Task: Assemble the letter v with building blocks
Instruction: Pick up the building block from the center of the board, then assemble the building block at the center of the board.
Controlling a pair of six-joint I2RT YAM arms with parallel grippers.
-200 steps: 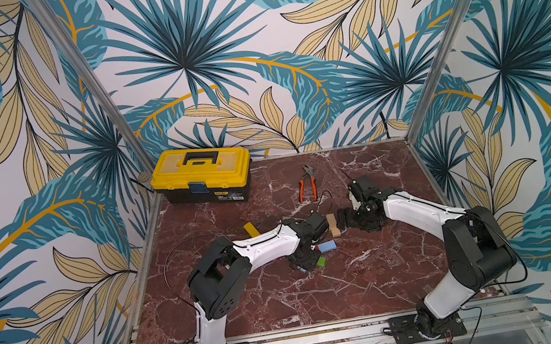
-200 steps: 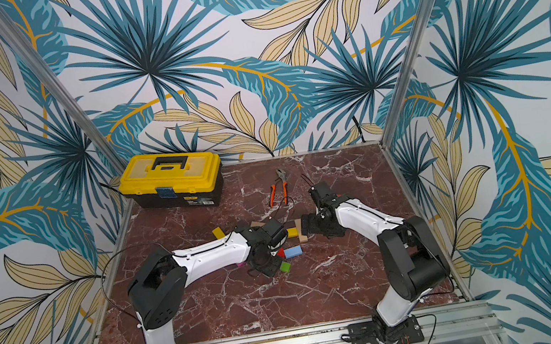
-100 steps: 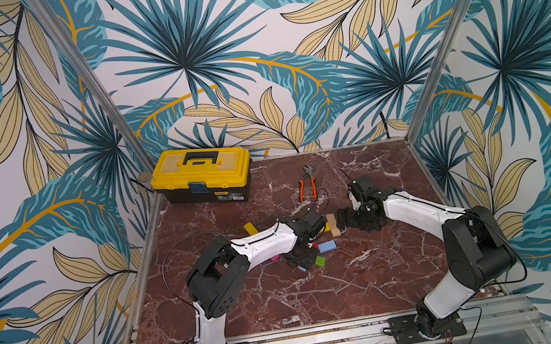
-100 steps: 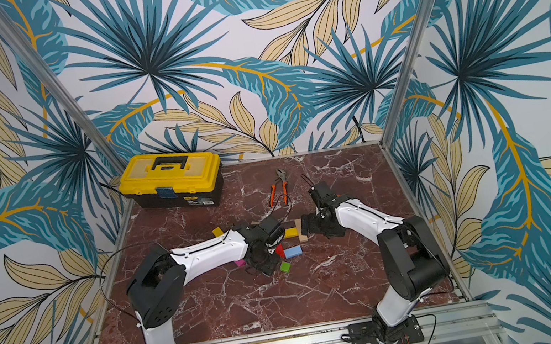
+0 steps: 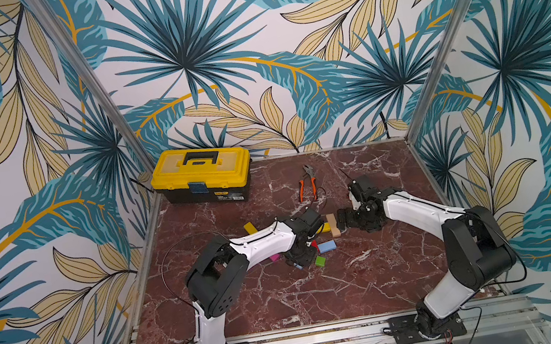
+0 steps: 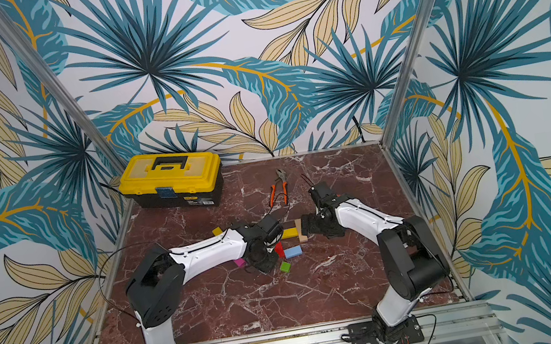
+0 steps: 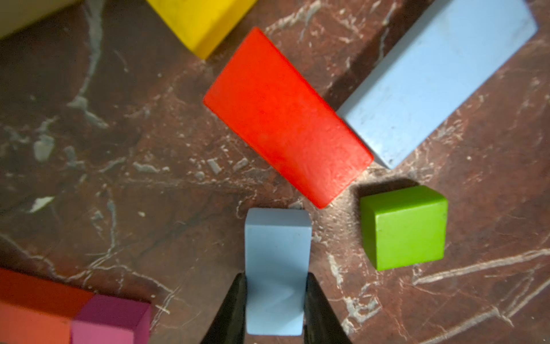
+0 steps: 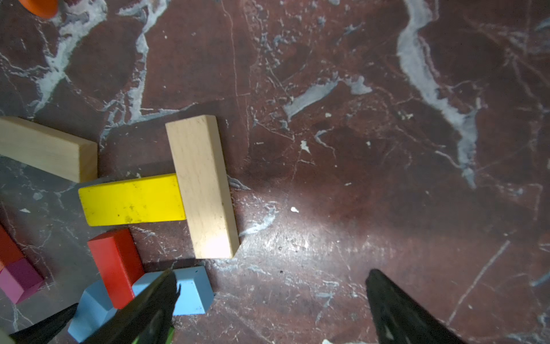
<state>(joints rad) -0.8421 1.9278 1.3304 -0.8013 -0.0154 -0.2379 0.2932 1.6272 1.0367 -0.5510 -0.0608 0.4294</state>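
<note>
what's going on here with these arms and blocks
It's a block-building job: make a letter V. The left pincer is shut on a short light-blue wooden block, beside a red rectangular block, a longer light-blue block and a small green cube. The right pincer hangs open near a plain-wood bar and a yellow bar. No V shows yet.

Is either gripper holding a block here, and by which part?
The left gripper is shut on the small light-blue block, its fingers pinching two opposite sides at the end nearest the wrist. The right gripper is open and holds nothing.
</note>
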